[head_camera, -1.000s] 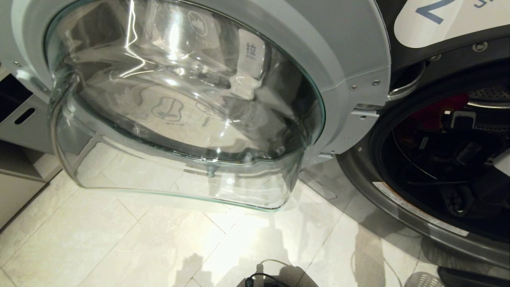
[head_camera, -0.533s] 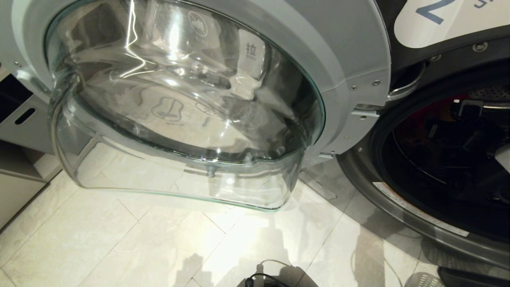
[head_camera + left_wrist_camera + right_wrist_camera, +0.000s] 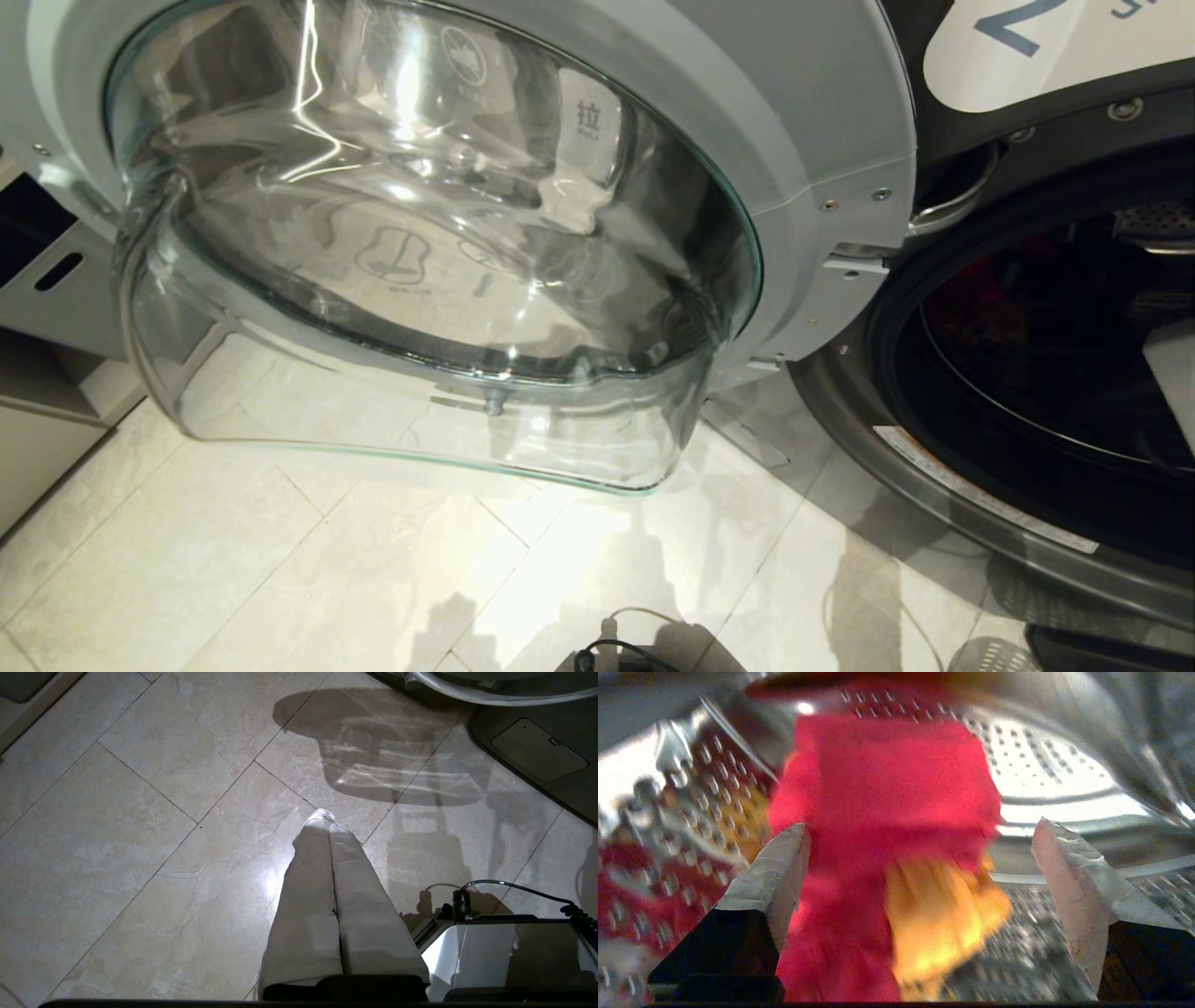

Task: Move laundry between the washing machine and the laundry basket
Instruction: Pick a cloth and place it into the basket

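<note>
This looks like a laundromat or shared laundry room. A dark grey front-loading washing machine (image 3: pixel 943 439) stands with its round glass door (image 3: pixel 429 252) swung wide open, and a large white label (image 3: pixel 1036 47) with a big numeral on its front marks it as one numbered unit. The door glass carries a printed "pull" mark, as public machines often do. The floor (image 3: pixel 280 560) is laid with pale polished stone tiles. At the left edge, grey bins (image 3: pixel 56 280) with slot handles sit in shelving.
</note>
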Available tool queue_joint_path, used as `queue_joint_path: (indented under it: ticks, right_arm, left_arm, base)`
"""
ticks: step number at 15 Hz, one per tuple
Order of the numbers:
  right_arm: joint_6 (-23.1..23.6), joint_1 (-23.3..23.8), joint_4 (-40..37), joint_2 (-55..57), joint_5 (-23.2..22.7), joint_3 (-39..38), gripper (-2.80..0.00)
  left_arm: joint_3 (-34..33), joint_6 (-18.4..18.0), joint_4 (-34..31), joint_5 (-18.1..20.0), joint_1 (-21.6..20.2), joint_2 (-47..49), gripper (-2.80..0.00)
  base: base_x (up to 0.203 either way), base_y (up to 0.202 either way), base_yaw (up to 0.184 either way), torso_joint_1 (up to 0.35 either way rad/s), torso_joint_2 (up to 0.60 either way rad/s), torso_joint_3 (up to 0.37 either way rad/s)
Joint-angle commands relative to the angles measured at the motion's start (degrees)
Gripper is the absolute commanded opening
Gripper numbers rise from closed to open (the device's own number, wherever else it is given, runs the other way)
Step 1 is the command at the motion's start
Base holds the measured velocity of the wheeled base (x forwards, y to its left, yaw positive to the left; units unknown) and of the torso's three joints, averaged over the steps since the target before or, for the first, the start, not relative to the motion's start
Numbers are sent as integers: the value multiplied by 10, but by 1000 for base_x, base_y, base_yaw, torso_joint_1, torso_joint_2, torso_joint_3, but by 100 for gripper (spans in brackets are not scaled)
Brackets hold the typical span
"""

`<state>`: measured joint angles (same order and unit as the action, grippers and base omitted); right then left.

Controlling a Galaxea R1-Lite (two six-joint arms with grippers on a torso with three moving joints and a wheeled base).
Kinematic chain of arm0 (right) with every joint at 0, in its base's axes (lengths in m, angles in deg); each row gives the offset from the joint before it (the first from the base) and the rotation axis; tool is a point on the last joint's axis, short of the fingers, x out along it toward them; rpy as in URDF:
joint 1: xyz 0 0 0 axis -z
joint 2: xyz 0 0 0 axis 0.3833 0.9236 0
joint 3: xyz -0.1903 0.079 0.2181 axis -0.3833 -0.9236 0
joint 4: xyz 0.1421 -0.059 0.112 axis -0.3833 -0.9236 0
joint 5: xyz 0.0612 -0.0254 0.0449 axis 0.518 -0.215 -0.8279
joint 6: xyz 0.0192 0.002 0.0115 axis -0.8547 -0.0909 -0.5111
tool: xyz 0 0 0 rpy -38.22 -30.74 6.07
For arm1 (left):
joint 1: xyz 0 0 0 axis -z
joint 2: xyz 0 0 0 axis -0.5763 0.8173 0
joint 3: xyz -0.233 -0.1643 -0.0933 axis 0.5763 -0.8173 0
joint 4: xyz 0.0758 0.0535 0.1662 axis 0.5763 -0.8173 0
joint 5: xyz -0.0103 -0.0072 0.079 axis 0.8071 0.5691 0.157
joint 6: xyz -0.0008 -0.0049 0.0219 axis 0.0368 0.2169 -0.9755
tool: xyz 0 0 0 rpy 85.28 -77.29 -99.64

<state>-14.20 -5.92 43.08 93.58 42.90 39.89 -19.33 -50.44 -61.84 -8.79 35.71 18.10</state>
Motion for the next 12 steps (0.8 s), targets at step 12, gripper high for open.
queue_joint_path:
  ticks: [12]
  right_arm:
    - [-34,24,-147,71,-1,123,0]
  left_arm:
    - [0,0,0,0,0,0,-280]
  base:
    - [0,0,0,0,0,0]
